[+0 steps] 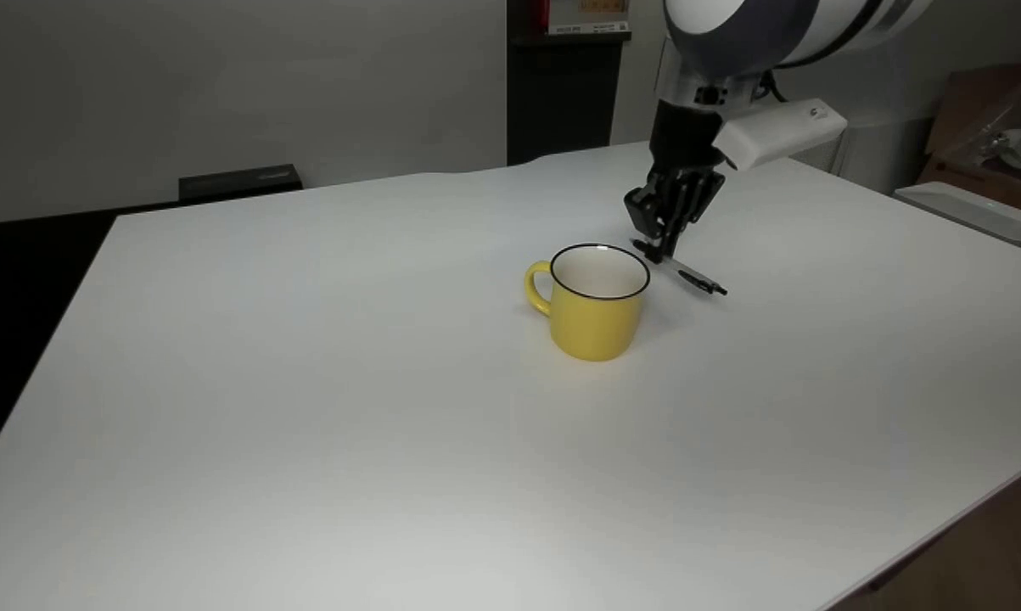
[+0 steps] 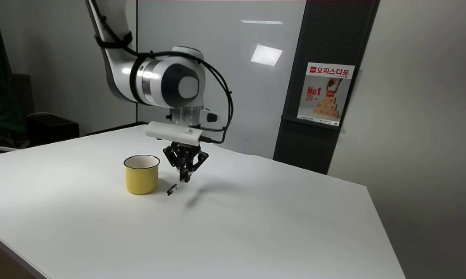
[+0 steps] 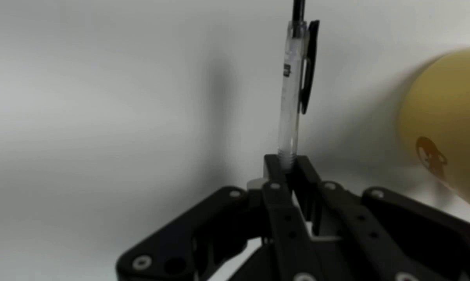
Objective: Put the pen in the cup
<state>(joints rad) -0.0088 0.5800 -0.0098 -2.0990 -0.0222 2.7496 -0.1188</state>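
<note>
We find the pen (image 3: 292, 78) in the gripper (image 3: 287, 166), whose fingers (image 3: 272, 171) are closed upon it. In an exterior view, both its dark ends (image 1: 709, 286) come out from the grip, whereas the wrist view gives us only the side with the black clip (image 3: 311, 50). Near the pen, the yellow cup (image 1: 595, 327) stands upright on the white table (image 1: 306, 424). Its handle (image 1: 530, 288) we see only in an exterior view; the brown print (image 3: 436, 166) on its side, only from the wrist. Behind, an exterior view shows us the poster (image 2: 325, 93) whole.
</note>
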